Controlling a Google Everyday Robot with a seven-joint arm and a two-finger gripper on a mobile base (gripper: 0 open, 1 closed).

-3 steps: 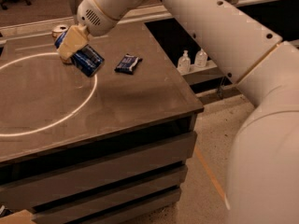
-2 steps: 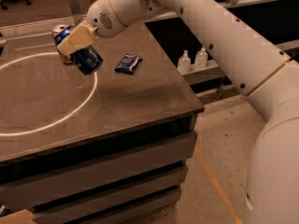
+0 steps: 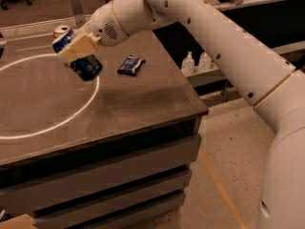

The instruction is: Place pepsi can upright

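The pepsi can [image 3: 82, 61] is blue with a silver top and sits tilted in my gripper [image 3: 76, 49], its top pointing up and to the left. The gripper's tan fingers [image 3: 78, 46] are shut on the can's upper half. The can's lower end is well above the grey table top [image 3: 119, 104], near the right side of a white circle marked on it. The can's base does not touch the table.
A small dark blue snack wrapper [image 3: 131, 65] lies on the table right of the can. The table's right edge drops to the floor. Two white bottles [image 3: 195, 62] stand on a low shelf beyond it.
The gripper has stayed nearly in place over the table. The can has turned from lying almost flat in the gripper to a steeper tilt, with its top higher.
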